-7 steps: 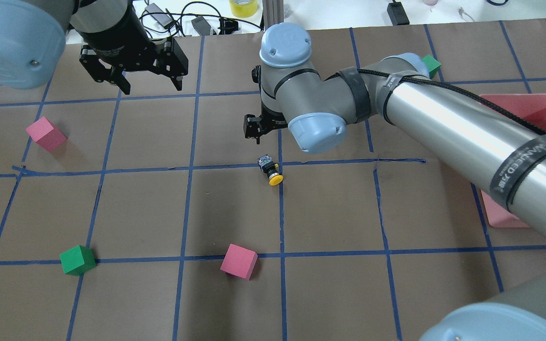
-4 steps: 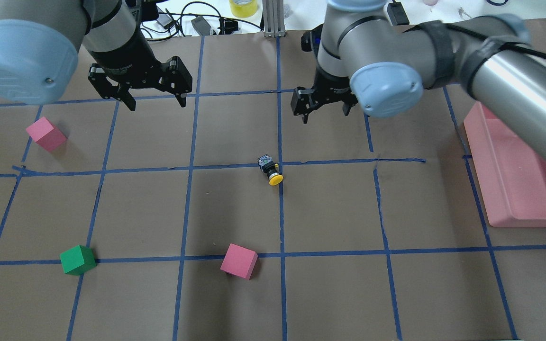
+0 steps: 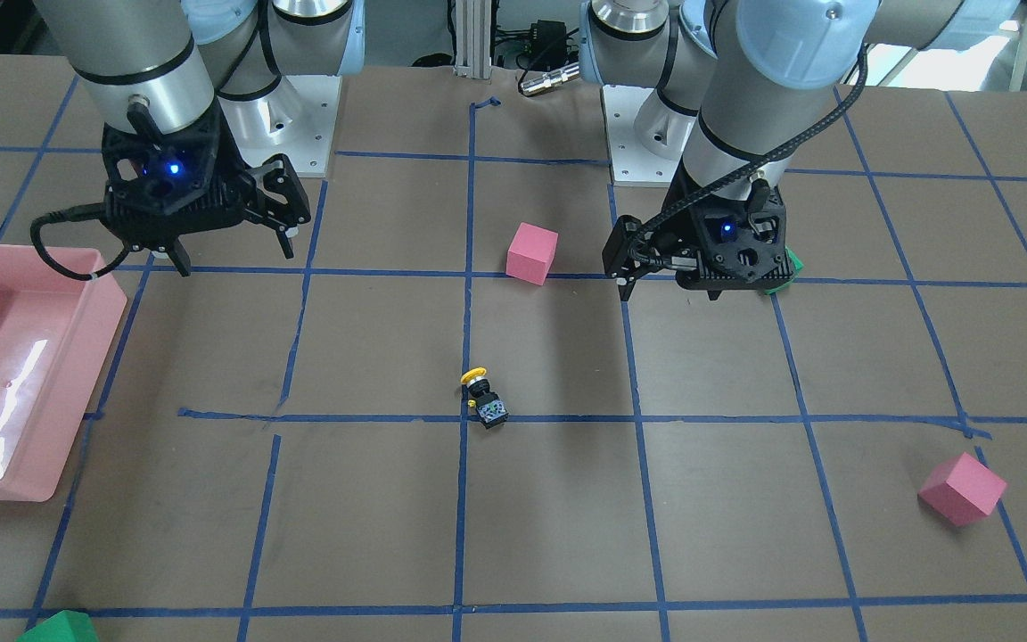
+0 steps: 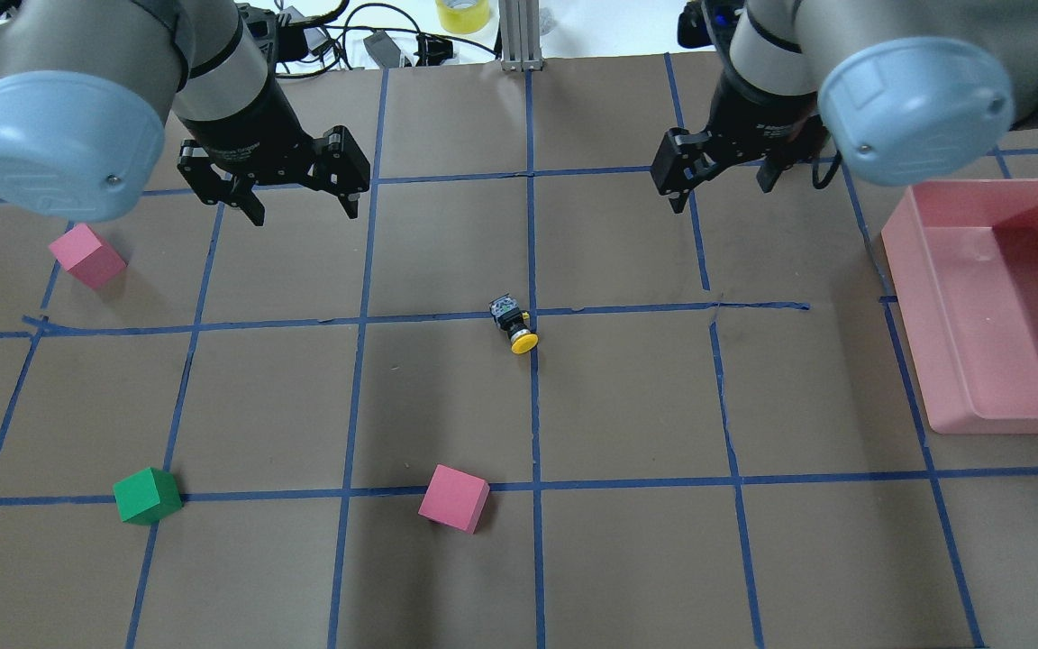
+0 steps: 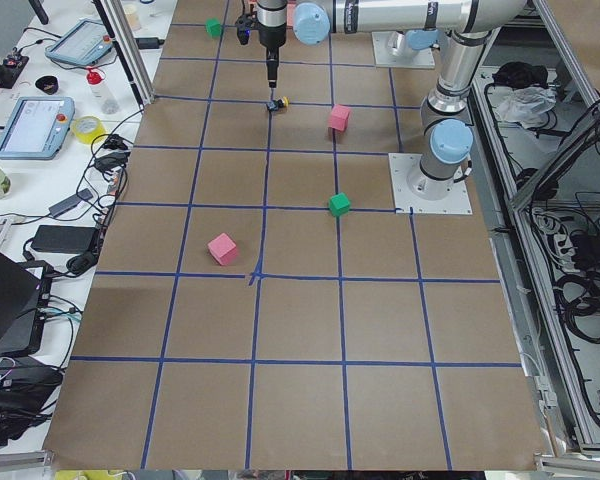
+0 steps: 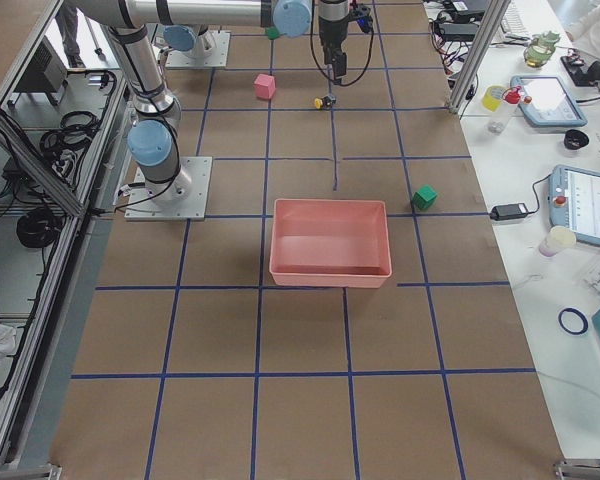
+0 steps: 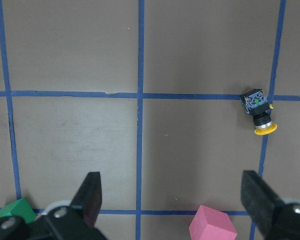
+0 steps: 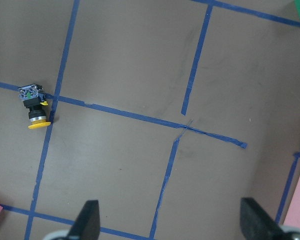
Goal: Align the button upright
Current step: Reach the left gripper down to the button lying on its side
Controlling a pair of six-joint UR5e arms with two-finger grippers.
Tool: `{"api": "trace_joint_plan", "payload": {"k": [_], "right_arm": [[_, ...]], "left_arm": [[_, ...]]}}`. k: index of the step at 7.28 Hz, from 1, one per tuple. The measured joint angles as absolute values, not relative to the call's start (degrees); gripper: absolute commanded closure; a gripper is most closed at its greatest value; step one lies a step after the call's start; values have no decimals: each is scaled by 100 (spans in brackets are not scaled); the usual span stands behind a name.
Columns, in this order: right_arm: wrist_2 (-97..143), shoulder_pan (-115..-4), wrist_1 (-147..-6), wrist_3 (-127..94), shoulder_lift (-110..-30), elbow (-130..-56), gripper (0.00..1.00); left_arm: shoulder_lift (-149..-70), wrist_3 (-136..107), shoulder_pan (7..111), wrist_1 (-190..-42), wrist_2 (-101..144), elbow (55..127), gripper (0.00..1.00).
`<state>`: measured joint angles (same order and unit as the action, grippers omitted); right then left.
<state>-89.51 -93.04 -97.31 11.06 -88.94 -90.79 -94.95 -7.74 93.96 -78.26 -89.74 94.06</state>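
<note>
The button [image 4: 514, 326] lies on its side near the table's middle, by a blue tape crossing. Its yellow cap points toward the robot and its black body away. It also shows in the front view [image 3: 482, 399], the left wrist view [image 7: 258, 112] and the right wrist view [image 8: 34, 105]. My left gripper [image 4: 303, 212] hangs open and empty above the table, far-left of the button. My right gripper [image 4: 722, 189] hangs open and empty, far-right of it. Both wrist views show the fingers [image 7: 92, 192] [image 8: 255, 222] spread wide with nothing between them.
A pink tray [image 4: 920, 297] stands at the right edge. Pink cubes [image 4: 86, 255] [image 4: 454, 498] and a green cube [image 4: 148, 495] lie on the left and near side. Another green cube [image 3: 54, 629] sits at the far right of the table.
The right arm has swung from above the button out to the far right, uncovering the pink tray. The left gripper has shifted slightly right and nearer. The button has not moved.
</note>
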Motion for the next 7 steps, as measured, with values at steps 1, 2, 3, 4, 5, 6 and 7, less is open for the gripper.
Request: {"api": "trace_joint_plan", "payload": {"k": [1, 2, 3, 4, 5, 6, 7], "right_arm": [[-8954, -9284, -9705, 1134, -8990, -9082, 0], [-8941, -9277, -9701, 1140, -9021, -9085, 0], [-8924, -9275, -9695, 1144, -9030, -9086, 0], [-8927, -9273, -9687, 1146, -9032, -9090, 0], [-8943, -9273, -9691, 1146, -9034, -9094, 0], [-8953, -9270, -9709, 1149, -9034, -9094, 0], [-8960, -9253, -9709, 1150, -9035, -9093, 0]], "left_arm": [[-9498, -1230, 9471, -7366, -8976, 9682, 0], [-9522, -1780, 9629, -6928, -9018, 9920, 0], [-9578, -2370, 9899, -6616, -9202, 10084, 0], [-9648, -2976, 10200, -6348, -9412, 10233, 0], [-9721, -3488, 10453, -5971, -9522, 10446, 0], [-9809, -4031, 10689, -5420, -9633, 10741, 0], [-9932, -4577, 10942, -4865, -9827, 11003, 0]]}}
